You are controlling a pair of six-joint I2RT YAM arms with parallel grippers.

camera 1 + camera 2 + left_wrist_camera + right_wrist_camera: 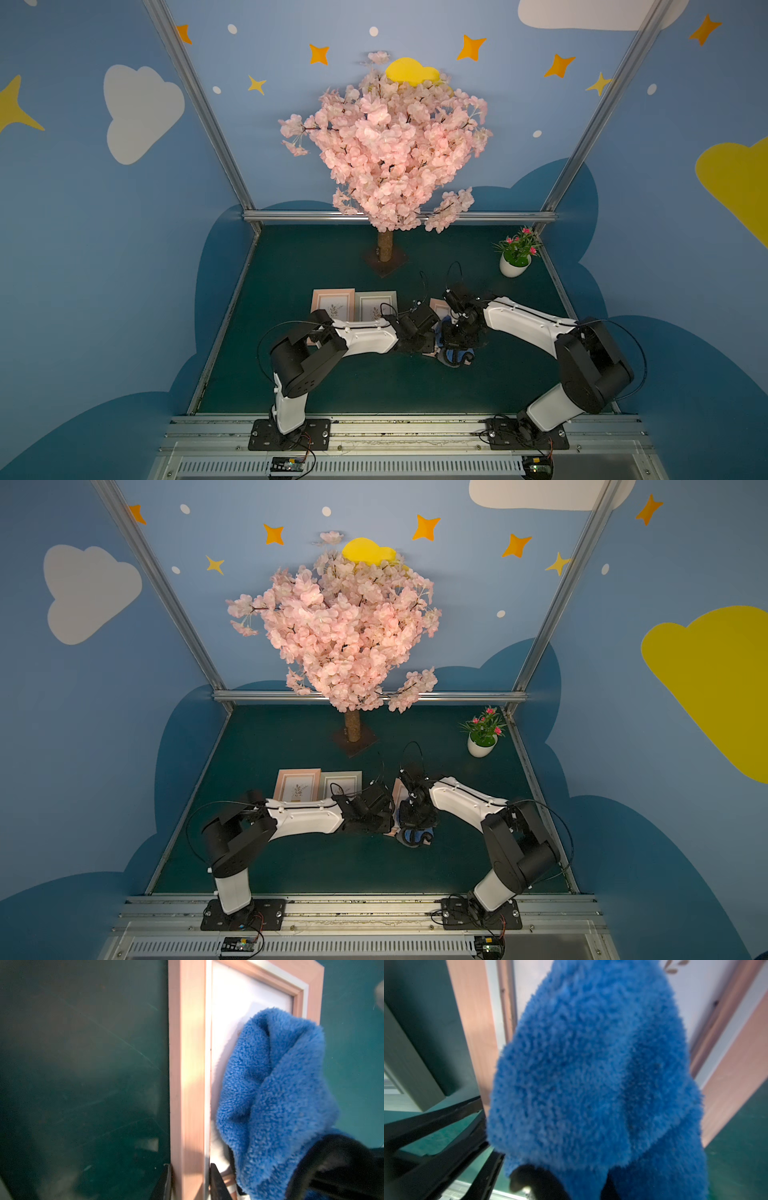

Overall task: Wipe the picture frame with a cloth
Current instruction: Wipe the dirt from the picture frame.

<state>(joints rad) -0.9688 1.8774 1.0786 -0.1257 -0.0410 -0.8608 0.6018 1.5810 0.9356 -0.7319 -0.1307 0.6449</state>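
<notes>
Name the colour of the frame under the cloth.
Pale pink frame, white inner edge; best in the left wrist view.

Your left arm (361, 338) reaches in low from the left of the picture frame (187, 1064), its end effector (190, 1183) clamped across the frame's side rail, one finger on each side. Your right arm (523, 322) bends in from the frame's right, wrist pitched down over it, end effector (571, 1186) pinched tight on the cloth (591, 1064).
</notes>
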